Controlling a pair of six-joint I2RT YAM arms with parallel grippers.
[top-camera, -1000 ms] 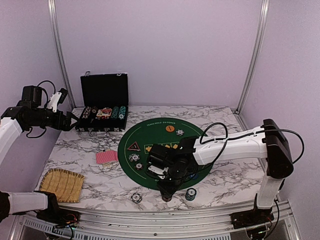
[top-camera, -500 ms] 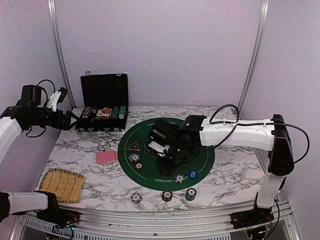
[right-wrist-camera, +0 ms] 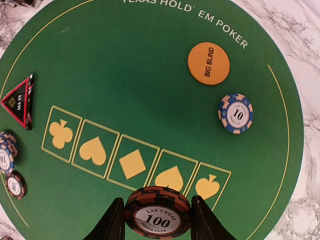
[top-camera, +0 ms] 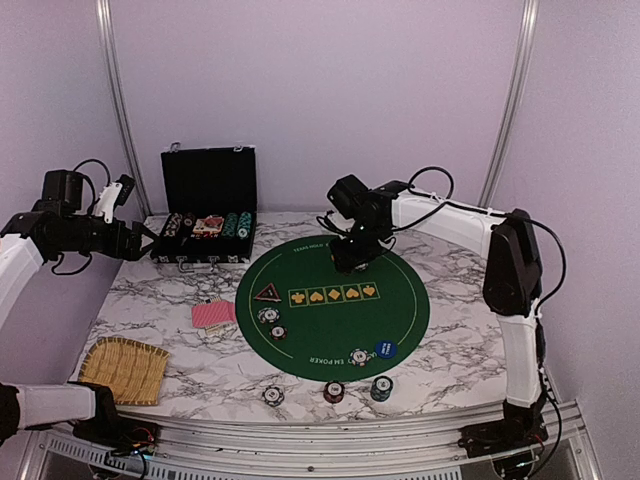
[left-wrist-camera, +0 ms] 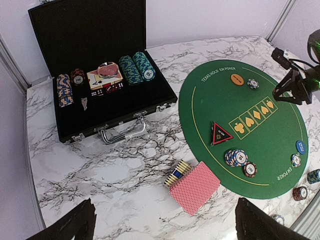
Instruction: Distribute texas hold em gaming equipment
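Observation:
My right gripper (right-wrist-camera: 157,220) is shut on a small stack of red-and-black 100 chips (right-wrist-camera: 157,210) and holds it above the far part of the green felt mat (top-camera: 330,320), near the right-hand spade box. The orange Big Blind button (right-wrist-camera: 208,63) and a blue 10 chip (right-wrist-camera: 235,113) lie beyond it. The dark triangular button (top-camera: 266,293) and two chip piles (top-camera: 270,318) sit at the mat's left, the blue button (top-camera: 385,349) at its front. Red-backed cards (left-wrist-camera: 195,186) lie left of the mat. My left gripper (left-wrist-camera: 167,225) is open and empty, high over the table's left side.
The open black chip case (top-camera: 208,220) with several chip rows stands at the back left. A woven straw mat (top-camera: 124,370) lies at the front left. Three chips (top-camera: 334,391) sit in a row by the table's front edge.
My right arm swung from the table's front edge across the mat to its far side, carrying the 100 chips. A chip shows at the front edge where it was. The left arm stayed still.

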